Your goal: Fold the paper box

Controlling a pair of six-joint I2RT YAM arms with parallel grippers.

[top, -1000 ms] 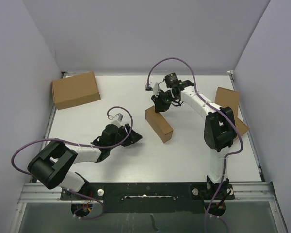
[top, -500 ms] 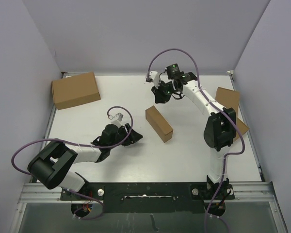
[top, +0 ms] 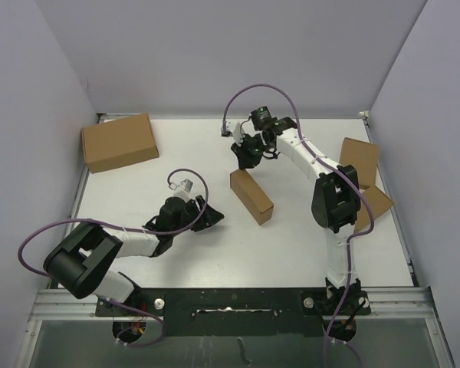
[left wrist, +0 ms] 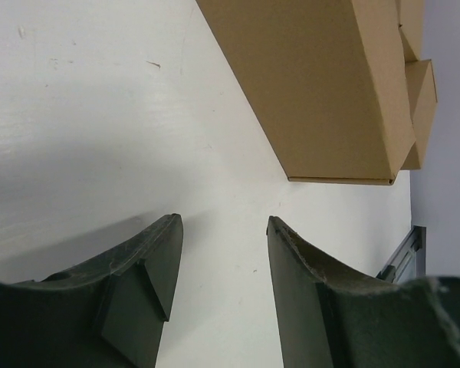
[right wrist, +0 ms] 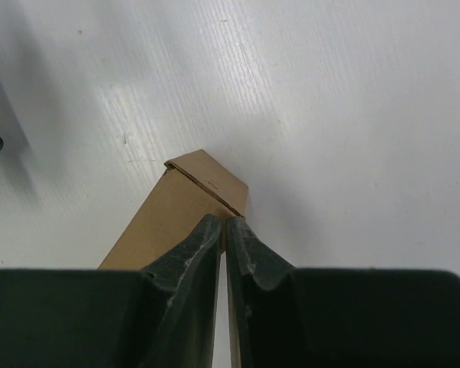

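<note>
Apparently the small oblong brown cardboard box (top: 251,195) is folded shut; what is left is probably a light press on its far end flap. Right gripper (top: 244,153) hovers there, jaws nearly touching and empty; left gripper (top: 212,217) gapes empty nearby

Robot test cell, lab or research bench.

Judged from the fittings: two white-and-black robot arms, left (top: 134,241) and right (top: 333,203), fixed to a black plate (top: 238,305) on a metal rail (top: 69,305) at the near edge of a plain white table (top: 238,253). Closed in at the back and both sides by bare pale panels (top: 230,54). Purple cables (top: 257,86) looped loose off the arms, not tidied away. Table top lightly scuffed in the wrist views. Props of plain brown cardboard: a small oblong box (top: 251,196) mid-table, a larger carton (top: 119,142) at the far left, two more boxes (top: 359,157) at the right edge. Working rig, no household or shop furnishing on show.
</note>
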